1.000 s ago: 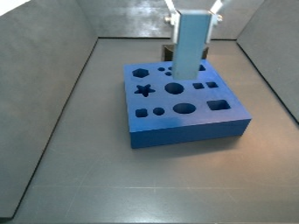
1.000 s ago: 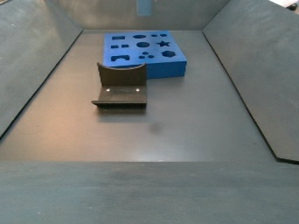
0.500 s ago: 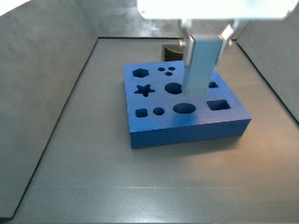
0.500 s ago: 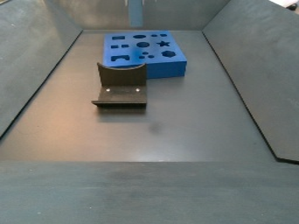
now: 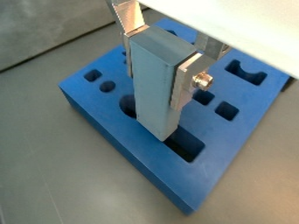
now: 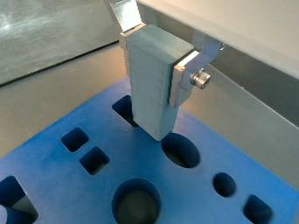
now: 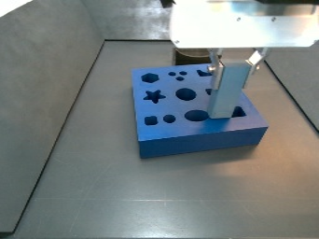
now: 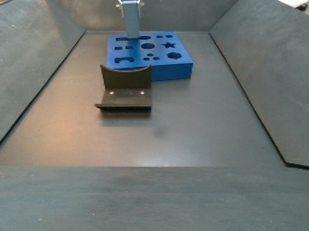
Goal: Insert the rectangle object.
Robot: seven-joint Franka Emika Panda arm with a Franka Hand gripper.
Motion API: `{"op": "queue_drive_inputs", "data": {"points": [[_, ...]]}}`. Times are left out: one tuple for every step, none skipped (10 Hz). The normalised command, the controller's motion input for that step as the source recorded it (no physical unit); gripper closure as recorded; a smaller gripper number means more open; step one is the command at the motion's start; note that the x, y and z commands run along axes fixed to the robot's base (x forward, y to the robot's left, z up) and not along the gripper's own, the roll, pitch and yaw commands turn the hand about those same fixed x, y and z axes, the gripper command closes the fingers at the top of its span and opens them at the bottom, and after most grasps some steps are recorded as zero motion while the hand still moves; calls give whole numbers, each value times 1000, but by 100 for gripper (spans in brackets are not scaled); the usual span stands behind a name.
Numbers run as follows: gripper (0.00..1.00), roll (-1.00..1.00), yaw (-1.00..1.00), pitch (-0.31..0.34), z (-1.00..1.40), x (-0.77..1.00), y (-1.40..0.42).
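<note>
My gripper (image 7: 234,62) hangs over the near right corner of the dark blue board (image 7: 162,140) and is shut on the rectangle object (image 7: 228,89), a pale sky-blue block held upright. In both wrist views the silver fingers (image 5: 186,80) (image 6: 187,70) clamp its upper end (image 5: 155,74) (image 6: 149,79). Its lower end is just beside a rectangular hole (image 5: 187,149) in the board. In a side view the block (image 8: 128,18) stands at the board's (image 8: 169,68) far left.
The board has several other shaped holes, such as a star (image 7: 155,95) and a round hole (image 7: 186,93). The dark fixture (image 8: 125,90) stands on the floor just in front of the board. Grey walls (image 7: 50,103) ring the floor.
The gripper has carried the block across the board toward its near right corner and lowered it, so its lower end is now just beside the rectangular hole.
</note>
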Motion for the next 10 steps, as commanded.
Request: {"op": "queue_drive_inputs", "data": {"points": [[100,50,197,0,-214,980,0],[100,144,183,0,-243,906,0],[100,213,266,0,-294,754,54],[100,263,226,4,-411,731,20],[100,216,0,9,-537,537,40],[100,180,-11,0,-674,340,3],[100,100,-89,-73,-903,234,0],[100,90,-114,-120,-951,111,-29],[100,50,-180,-114,-966,0,-89],[100,0,-166,-106,-929,0,-180]]}}
